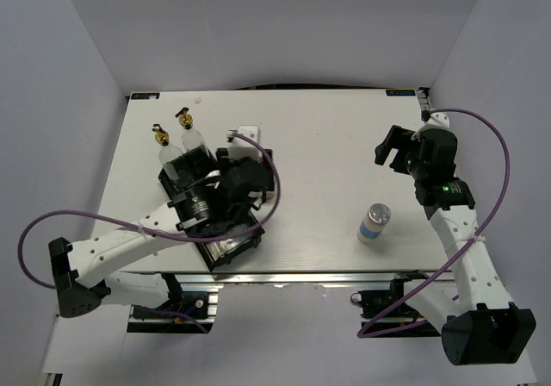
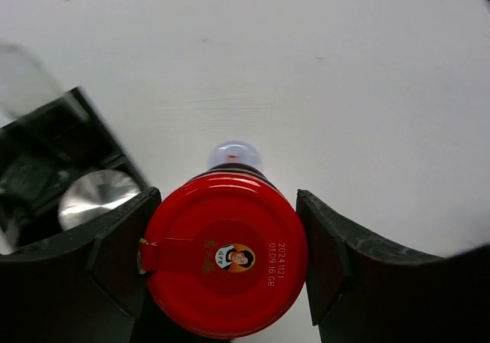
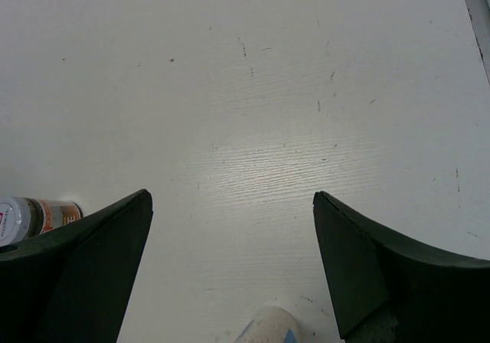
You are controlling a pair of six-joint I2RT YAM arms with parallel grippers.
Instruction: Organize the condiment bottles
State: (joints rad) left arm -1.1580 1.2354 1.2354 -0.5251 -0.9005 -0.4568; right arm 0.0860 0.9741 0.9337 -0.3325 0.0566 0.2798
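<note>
In the left wrist view my left gripper [image 2: 224, 197] is shut on a red-lidded jar [image 2: 226, 255], one finger pressed to each side of the lid. It is held in the air above the right edge of the black tray [image 2: 46, 132]. A silver-lidded jar [image 2: 96, 197] stands in the tray, and a purple-capped jar [image 2: 235, 155] stands on the table just beyond the red one. Two tall clear bottles with gold spouts [image 1: 188, 136] stand at the tray's far left corner. A silver-lidded jar [image 1: 374, 222] stands alone on the table at the right. My right gripper [image 1: 392, 149] hovers open beyond it, over bare table.
The left arm [image 1: 129, 239] reaches across the tray [image 1: 237, 252] and hides most of it from above. In the right wrist view a labelled jar [image 3: 38, 213] shows at the left, and a white-and-blue thing [image 3: 268, 329] that I cannot identify at the bottom edge. The table's edge [image 3: 476, 6] runs down the right side.
</note>
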